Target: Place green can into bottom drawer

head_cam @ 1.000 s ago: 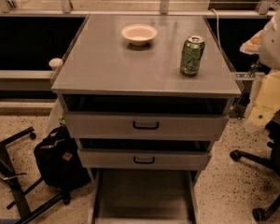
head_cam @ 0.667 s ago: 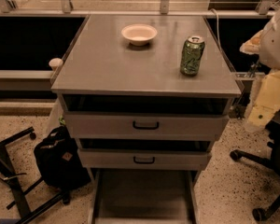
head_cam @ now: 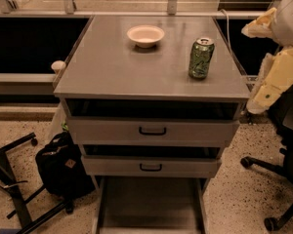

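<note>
The green can stands upright on the right side of the grey cabinet top, with its silver top and pull tab showing. The bottom drawer is pulled out at the foot of the cabinet, a wide shallow grey tray with nothing in it. My pale arm hangs at the right edge of the view. Its gripper is raised high by the cabinet's right edge, to the right of the can, apart from it and holding nothing that I can see.
A cream-white bowl sits at the back middle of the cabinet top. The two upper drawers with black handles are slightly open. A black bag and a black stand are on the floor at the left. An office chair base is at the right.
</note>
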Robot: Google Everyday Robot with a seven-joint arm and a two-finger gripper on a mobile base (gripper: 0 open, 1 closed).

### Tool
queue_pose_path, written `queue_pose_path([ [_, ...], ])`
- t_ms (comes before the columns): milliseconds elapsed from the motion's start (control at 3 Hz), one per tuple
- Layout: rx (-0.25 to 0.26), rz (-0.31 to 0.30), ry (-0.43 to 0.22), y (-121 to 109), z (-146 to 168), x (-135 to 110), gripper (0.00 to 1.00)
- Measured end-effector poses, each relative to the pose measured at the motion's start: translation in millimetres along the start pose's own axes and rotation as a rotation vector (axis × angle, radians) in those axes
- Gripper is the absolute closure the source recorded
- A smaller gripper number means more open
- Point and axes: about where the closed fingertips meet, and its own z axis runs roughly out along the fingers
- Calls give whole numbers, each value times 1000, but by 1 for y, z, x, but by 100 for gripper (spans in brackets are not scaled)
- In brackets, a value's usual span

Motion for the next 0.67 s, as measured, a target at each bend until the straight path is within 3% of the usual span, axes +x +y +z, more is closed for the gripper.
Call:
queue_pose_path([
  [333,0,0,0,0,0,0,0],
  [667,-5,-14,-72,-25,1,0,0],
])
